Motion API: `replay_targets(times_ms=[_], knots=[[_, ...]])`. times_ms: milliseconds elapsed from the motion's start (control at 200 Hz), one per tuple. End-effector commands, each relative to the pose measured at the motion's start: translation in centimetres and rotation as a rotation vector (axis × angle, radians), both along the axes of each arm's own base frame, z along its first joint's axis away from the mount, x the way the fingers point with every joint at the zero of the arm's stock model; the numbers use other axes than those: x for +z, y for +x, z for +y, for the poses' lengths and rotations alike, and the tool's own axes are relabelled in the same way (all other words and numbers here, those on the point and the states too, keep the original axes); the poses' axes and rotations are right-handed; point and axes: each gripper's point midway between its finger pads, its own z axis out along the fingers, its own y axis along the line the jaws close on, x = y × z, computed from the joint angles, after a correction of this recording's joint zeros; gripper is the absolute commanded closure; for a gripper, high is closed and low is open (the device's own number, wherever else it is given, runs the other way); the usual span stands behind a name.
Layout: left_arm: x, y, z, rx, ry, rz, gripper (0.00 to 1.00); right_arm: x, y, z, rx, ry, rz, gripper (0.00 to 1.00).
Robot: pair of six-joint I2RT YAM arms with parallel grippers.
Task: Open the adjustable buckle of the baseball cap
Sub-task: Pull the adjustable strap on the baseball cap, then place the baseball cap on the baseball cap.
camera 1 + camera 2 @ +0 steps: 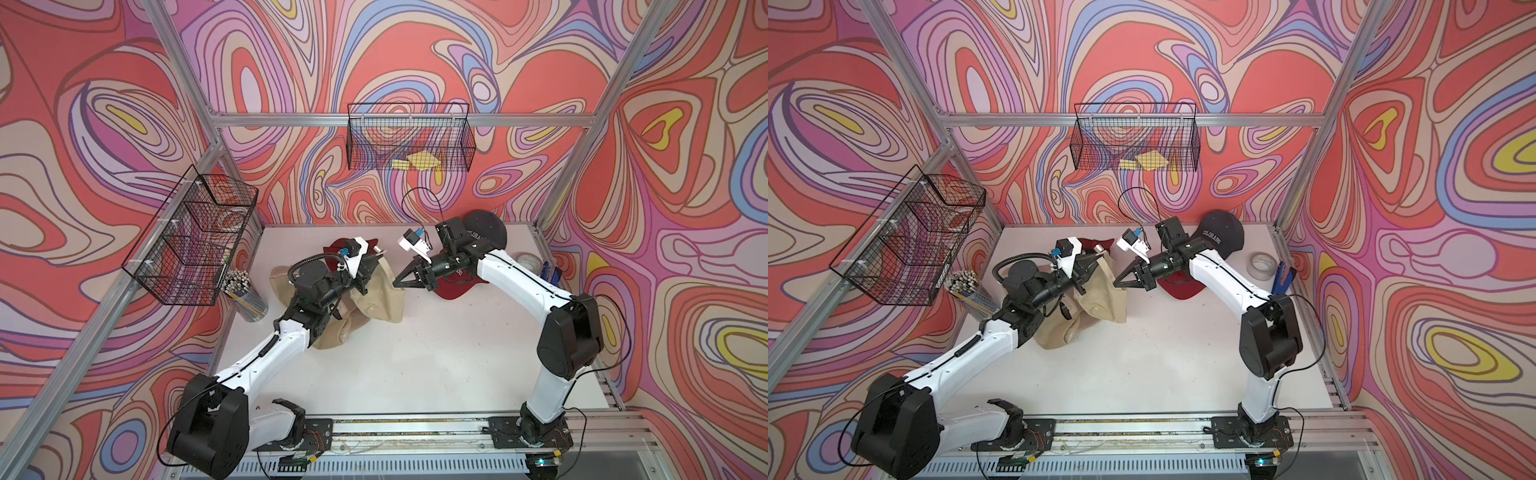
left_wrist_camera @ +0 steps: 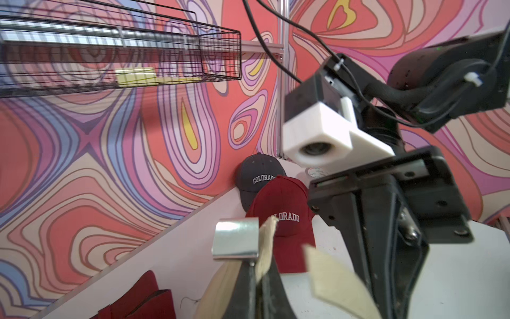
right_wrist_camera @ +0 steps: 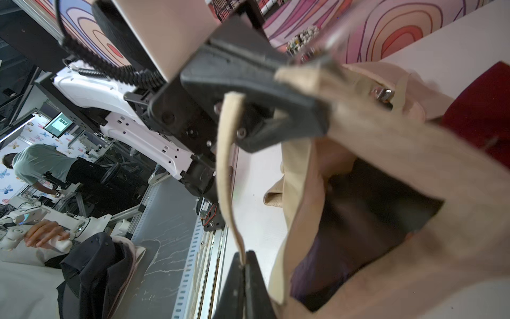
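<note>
The walls are covered in red, pink and blue swirls, and a white tabletop sits in the middle. The beige cap is on the left half of the tabletop, under the left arm, with its back end pulled up off the surface. It looks light and floppy, so I think it will bend and slide if only one spot is held. The strap is thin, soft cloth. The buckle is small, hard, shiny metal and may be slippery. The left gripper is pinched tight on the strap just beside the buckle, which seems a good place to hold. The right gripper is pinched tight on the loose end of the strap. I count four caps: the beige one, a red cap under the right arm, one more red cap behind the left gripper, and a dark grey cap at the back. There are two wire baskets, one roll of tape and one cup of pencils.
</note>
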Motion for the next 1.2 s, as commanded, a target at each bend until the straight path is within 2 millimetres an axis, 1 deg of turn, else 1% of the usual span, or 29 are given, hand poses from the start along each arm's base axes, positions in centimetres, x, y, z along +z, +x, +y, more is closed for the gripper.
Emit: replay_targets(times_ms=[0,75,135,145,155,165,170,175,180,185,200,205,210,220,230,260,275,341,491,556,641,731,816,871,921,1007,1137,1162,1192], knots=[[3.4,0.1,1.1,0.020,-0.078,-0.087,1.00,-0.8,-0.2,-0.1,-0.007,-0.053,0.001,1.00],[3.3,0.6,1.3,0.016,-0.083,-0.073,1.00,-0.6,0.0,-0.1,-0.022,-0.049,-0.011,1.00],[3.2,0.8,1.4,0.006,-0.089,-0.064,1.00,-0.3,0.2,-0.1,-0.034,-0.042,-0.023,0.86],[3.2,0.9,1.4,0.005,-0.090,-0.062,1.00,-0.3,0.2,-0.1,-0.040,-0.044,-0.029,0.79],[3.2,0.9,1.4,0.005,-0.091,-0.062,1.00,-0.3,0.2,-0.1,-0.041,-0.044,-0.031,0.77],[3.2,1.0,1.4,0.003,-0.091,-0.061,1.00,-0.3,0.4,-0.2,-0.049,-0.048,-0.036,0.67],[3.2,1.0,1.4,0.002,-0.091,-0.061,1.00,-0.3,0.4,-0.1,-0.051,-0.049,-0.036,0.64],[3.2,1.0,1.4,0.001,-0.091,-0.061,1.00,-0.2,0.4,-0.1,-0.053,-0.050,-0.038,0.57],[3.2,1.0,1.4,0.001,-0.091,-0.060,1.00,-0.2,0.4,-0.1,-0.053,-0.050,-0.038,0.57],[3.1,1.0,1.4,-0.001,-0.091,-0.058,1.00,-0.2,0.5,-0.2,-0.061,-0.052,-0.042,0.45],[3.1,1.1,1.4,-0.001,-0.091,-0.058,1.00,-0.1,0.6,-0.2,-0.070,-0.054,-0.048,0.25],[3.1,1.1,1.4,-0.003,-0.090,-0.057,1.00,-0.1,0.6,-0.2,-0.070,-0.054,-0.048,0.25],[3.1,1.1,1.4,-0.002,-0.090,-0.057,1.00,-0.2,0.7,-0.2,-0.079,-0.057,-0.048,0.10],[3.1,1.1,1.4,-0.003,-0.089,-0.056,1.00,-0.2,0.8,-0.2,-0.088,-0.059,-0.054,0.04],[3.1,1.1,1.4,-0.004,-0.089,-0.055,1.00,-0.2,1.0,-0.2,-0.098,-0.063,-0.051,0.02],[3.0,1.2,1.4,-0.007,-0.087,-0.051,1.00,-0.6,1.7,-0.2,-0.140,-0.081,-0.050,0.02],[3.0,1.3,1.4,-0.008,-0.086,-0.050,1.00,0.3,1.8,-0.4,-0.164,-0.077,-0.069,0.02],[2.9,1.4,1.3,-0.021,-0.086,-0.040,1.00,0.9,3.0,-0.8,-0.255,-0.094,-0.090,0.02],[2.6,1.5,0.3,-0.095,-0.101,-0.008,1.00,3.4,4.5,-1.8,-0.402,-0.078,-0.127,0.02],[2.2,1.5,-0.5,-0.154,-0.117,0.022,1.00,4.2,5.3,-2.5,-0.474,-0.079,-0.137,0.02],[1.8,1.5,-1.4,-0.231,-0.151,0.054,1.00,4.9,5.7,-3.1,-0.531,-0.076,-0.145,0.02],[2.2,1.1,-1.9,-0.293,-0.202,0.041,1.00,5.6,5.9,-3.6,-0.567,-0.069,-0.162,0.02],[2.3,0.7,-2.5,-0.363,-0.215,0.069,1.00,5.8,6.0,-4.1,-0.581,-0.069,-0.169,0.02],[1.9,0.7,-2.7,-0.375,-0.220,0.097,1.00,5.9,6.1,-4.3,-0.587,-0.069,-0.170,0.02],[1.4,0.9,-2.4,-0.358,-0.228,0.124,1.00,5.9,6.2,-4.5,-0.592,-0.071,-0.167,0.02],[-0.1,2.0,-1.1,-0.271,-0.229,0.180,1.00,6.1,6.3,-4.9,-0.603,-0.070,-0.159,0.02],[-3.3,3.7,1.8,-0.027,-0.111,0.289,1.00,6.1,6.5,-5.1,-0.620,-0.070,-0.149,0.02],[-3.8,3.9,2.4,0.023,-0.080,0.307,0.97,5.9,6.6,-5.1,-0.625,-0.073,-0.144,0.02],[-4.6,4.2,3.2,0.088,-0.048,0.332,0.89,5.9,6.8,-5.2,-0.633,-0.074,-0.142,0.02]])
